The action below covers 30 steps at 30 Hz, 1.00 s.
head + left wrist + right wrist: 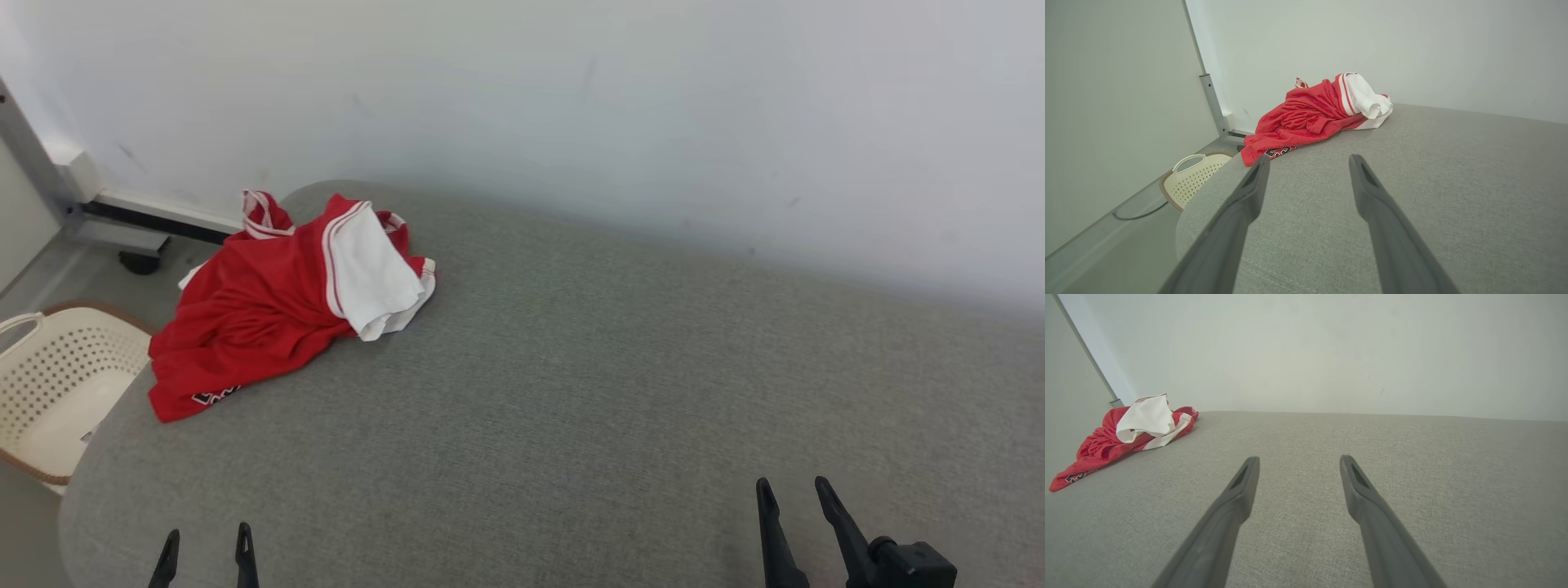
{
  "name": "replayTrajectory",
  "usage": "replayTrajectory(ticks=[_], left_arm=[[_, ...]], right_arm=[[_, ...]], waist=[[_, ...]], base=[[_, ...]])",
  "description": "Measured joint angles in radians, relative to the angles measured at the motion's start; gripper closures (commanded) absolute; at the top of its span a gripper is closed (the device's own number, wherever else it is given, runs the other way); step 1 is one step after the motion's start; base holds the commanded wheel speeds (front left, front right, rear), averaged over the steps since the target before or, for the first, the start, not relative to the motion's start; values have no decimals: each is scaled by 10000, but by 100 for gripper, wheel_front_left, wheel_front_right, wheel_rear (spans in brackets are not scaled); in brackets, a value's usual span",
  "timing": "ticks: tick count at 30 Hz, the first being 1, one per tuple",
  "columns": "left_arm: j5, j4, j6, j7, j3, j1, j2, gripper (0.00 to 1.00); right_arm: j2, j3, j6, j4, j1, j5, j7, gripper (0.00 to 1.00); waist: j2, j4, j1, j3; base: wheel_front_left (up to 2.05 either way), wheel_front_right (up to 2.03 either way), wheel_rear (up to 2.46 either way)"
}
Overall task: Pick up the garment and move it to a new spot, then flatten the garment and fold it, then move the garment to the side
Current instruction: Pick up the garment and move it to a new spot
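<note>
A crumpled red and white garment (277, 302) lies in a heap at the far left corner of the grey fabric surface (588, 392), its lower hem hanging slightly past the left edge. The left wrist view shows the garment (1314, 116) ahead of my left gripper (1308, 161), well beyond the fingertips. My left gripper (208, 539) is open at the near left edge with nothing between its fingers. At the near right my right gripper (792, 488) is open and empty too. The garment (1126, 435) sits far to the left in the right wrist view, away from my right gripper (1297, 459).
A cream perforated basket (57, 384) stands on the floor just past the surface's left edge. A pale wall (653, 106) runs close behind the surface. A grey frame with a dark caster (139, 261) sits in the back left corner.
</note>
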Motion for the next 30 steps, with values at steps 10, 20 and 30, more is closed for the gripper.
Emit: replayTrajectory(ticks=[10, 20, 30], left_arm=[[-4, 2, 161, 2, 257, 109, 46, 0], [-100, -113, 280, 2, 410, 112, 17, 0], [-98, -35, 307, 2, 345, -98, -15, 0]], right_arm=[[2, 278, 0, 17, 14, 90, -2, 0], [2, 399, 0, 59, -207, 52, -2, 0], [2, 330, 0, 52, -151, 27, -2, 0]], waist=[[0, 1268, 0, -59], [0, 1620, 0, 110], [0, 1651, 0, 185]], base=[[0, 0, 0], [0, 0, 0], [0, 0, 0]])
